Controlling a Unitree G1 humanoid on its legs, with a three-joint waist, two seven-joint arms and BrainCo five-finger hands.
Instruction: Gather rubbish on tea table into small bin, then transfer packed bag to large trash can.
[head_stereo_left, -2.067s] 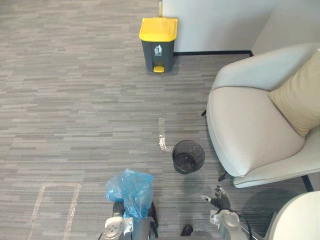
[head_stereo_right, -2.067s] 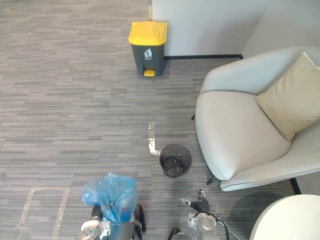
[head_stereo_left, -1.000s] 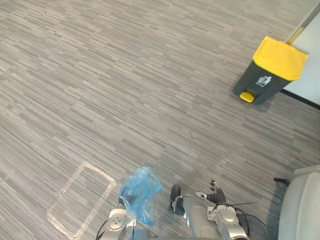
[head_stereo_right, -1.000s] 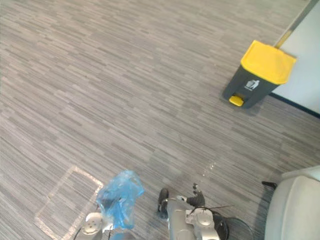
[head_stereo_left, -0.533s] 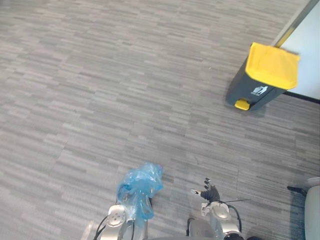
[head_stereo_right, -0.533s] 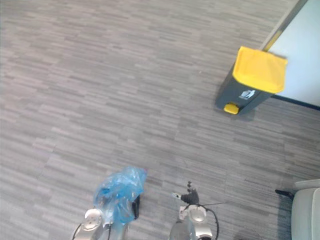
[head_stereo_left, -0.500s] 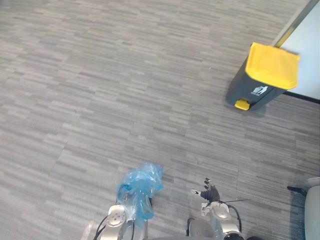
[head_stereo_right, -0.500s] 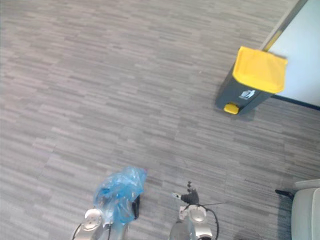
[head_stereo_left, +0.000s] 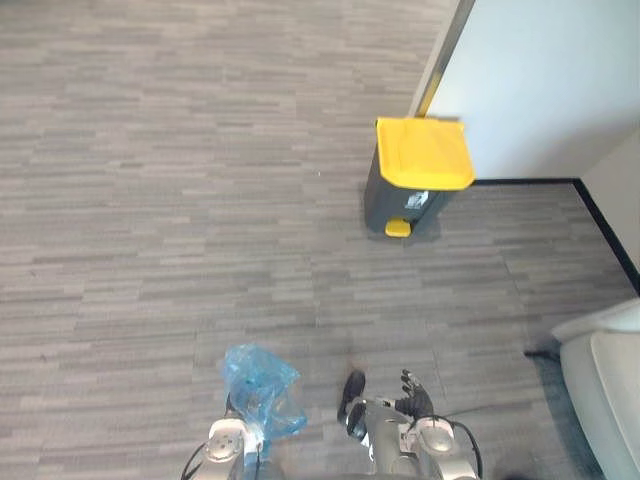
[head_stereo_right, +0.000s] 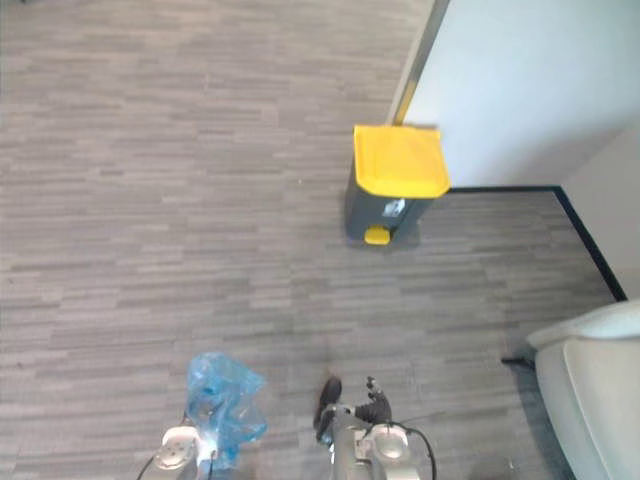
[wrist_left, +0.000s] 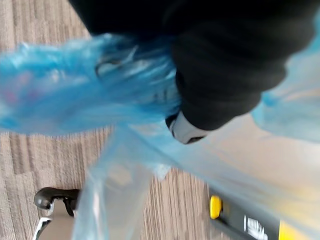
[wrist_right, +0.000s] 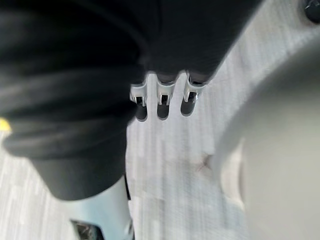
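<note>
The packed blue rubbish bag (head_stereo_left: 258, 388) hangs low in front of me, its gathered neck held in my left hand (wrist_left: 186, 131), whose fingers are curled into the plastic. The large trash can (head_stereo_left: 414, 178), dark grey with a shut yellow lid and a yellow pedal, stands against the white wall ahead and slightly right, a good stretch of floor beyond the bag. My right hand (head_stereo_left: 413, 392) hangs beside the bag, fingers (wrist_right: 160, 101) relaxed and holding nothing.
Grey striped carpet (head_stereo_left: 150, 200) spreads to the left and ahead. A white wall (head_stereo_left: 540, 80) with a dark skirting rises behind the can. A pale armchair (head_stereo_left: 605, 365) juts in at the lower right.
The whole picture has swung as the camera moved: the trash can now sits near the middle instead of the upper right. The bag stays in my left hand; the right hand stays empty.
</note>
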